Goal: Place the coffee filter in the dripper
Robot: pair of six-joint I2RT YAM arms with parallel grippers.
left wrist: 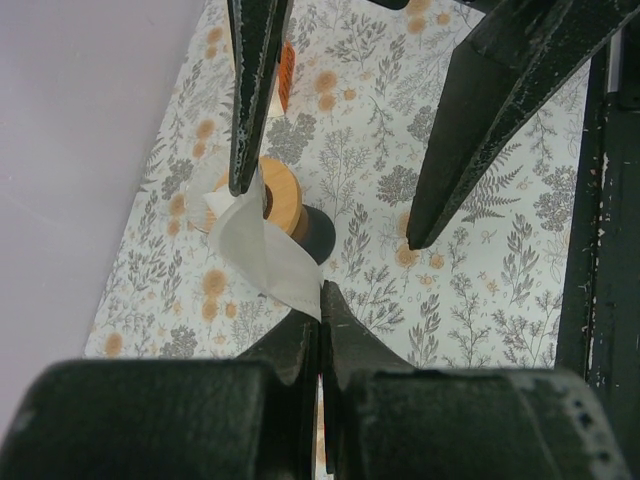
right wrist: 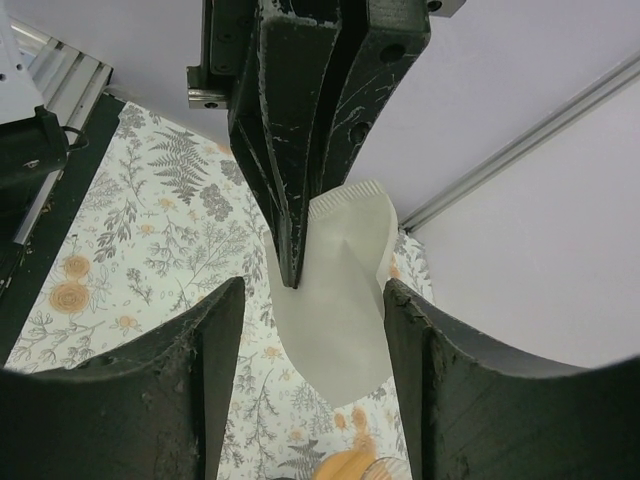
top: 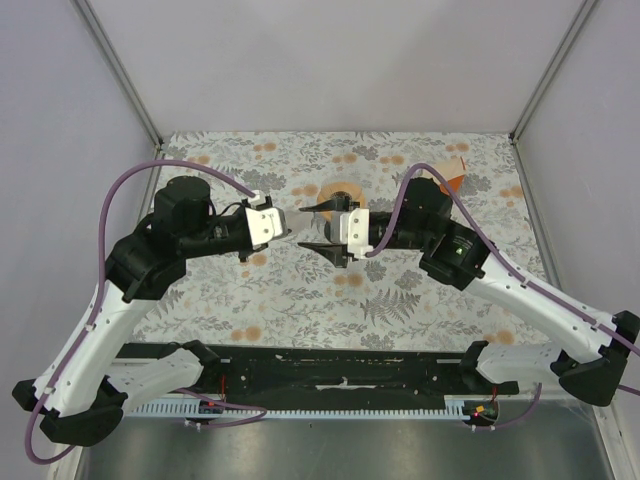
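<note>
- My left gripper (left wrist: 320, 303) is pressed together on one corner of the filter (right wrist: 340, 310). The paper is held up in the air, off the table (left wrist: 470, 300).
- From that pinch the filter fans out away from my left fingertips. Its long way points across at my right arm, and its rounded end is the end nearest my right wrist.
- My right gripper (right wrist: 315, 300) is spread wide with one finger on each side of the paper, so the filter sits in the gap between them. In the left wrist view, the tip of one right finger is just at the filter's upper edge. I cannot tell whether it touches.
- The dripper (left wrist: 283, 195) stands on the table below and beyond the hanging paper, on the far side of the spot where my two grippers meet. From above it is partly hidden behind my right fingers, and it looks a little nearer to my right arm than to my left.
- The filter is not in the dripper yet. I judge this to be the stage of opening the paper or passing it over before it goes down.
- As I read it, the coming move turns on one thing. The dripper's mouth faces up while the filter lies sideways between my arms. So the paper must be turned and carried away from my bases until it sits over the dark hole.
</note>
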